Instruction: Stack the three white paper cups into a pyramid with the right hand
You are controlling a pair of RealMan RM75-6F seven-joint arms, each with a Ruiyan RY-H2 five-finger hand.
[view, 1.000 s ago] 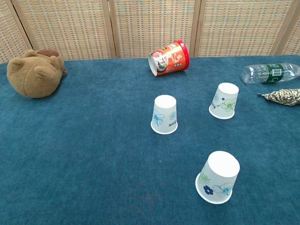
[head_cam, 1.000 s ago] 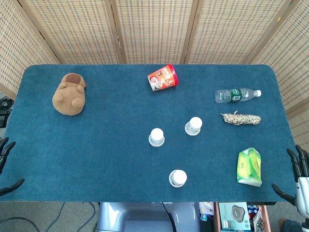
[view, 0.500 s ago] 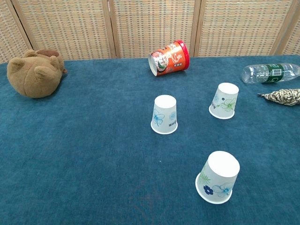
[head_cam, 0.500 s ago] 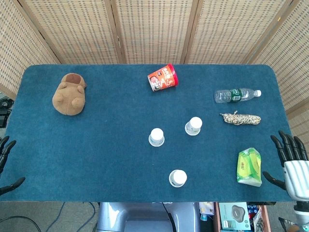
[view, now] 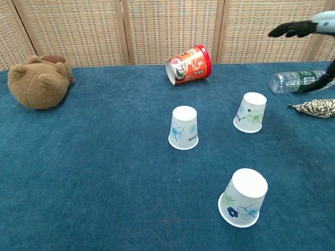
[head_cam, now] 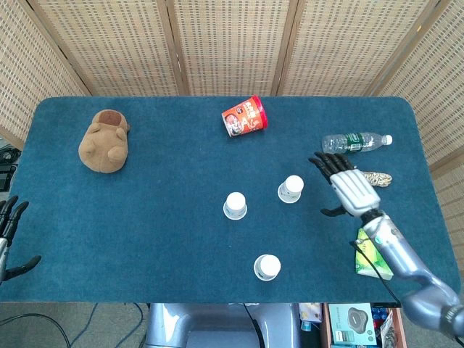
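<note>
head view. three white paper cups with floral print stand upside down, well apart, on the blue carpeted table [head_cam: 145,217]: far-right cup [head_cam: 291,189], middle cup [head_cam: 235,206], near cup [head_cam: 267,267]. nothing stacked yet. right hand [head_cam: 346,187], black fingers and white back, hovers to the right of the far-right cup, near it but apart, fingers spread, holding nothing. left hand [head_cam: 9,235] at the table's left edge, fingers apart, holding nothing. risks, as judged: the light cups may tip or skid if a spread finger clips one before the grasp closes; a hard squeeze could crush a thin wall. the clear plastic water bottle [head_cam: 355,142] and the braided rope bundle [head_cam: 375,178] lie close behind the hand, and the green wipes packet [head_cam: 374,250] under the forearm, so a low sweep could drag them. also present: red snack tub on its side [head_cam: 244,117], brown plush toy [head_cam: 106,141].

chest view. far-right cup [view: 250,112], middle cup [view: 183,127], near cup [view: 243,197], all rim-down and separate. right hand [view: 306,29] enters at upper right, raised above the table, fingers extended, touching nothing. left hand absent here. risk, as judged: two base cups left too far apart would not support the third.
</note>
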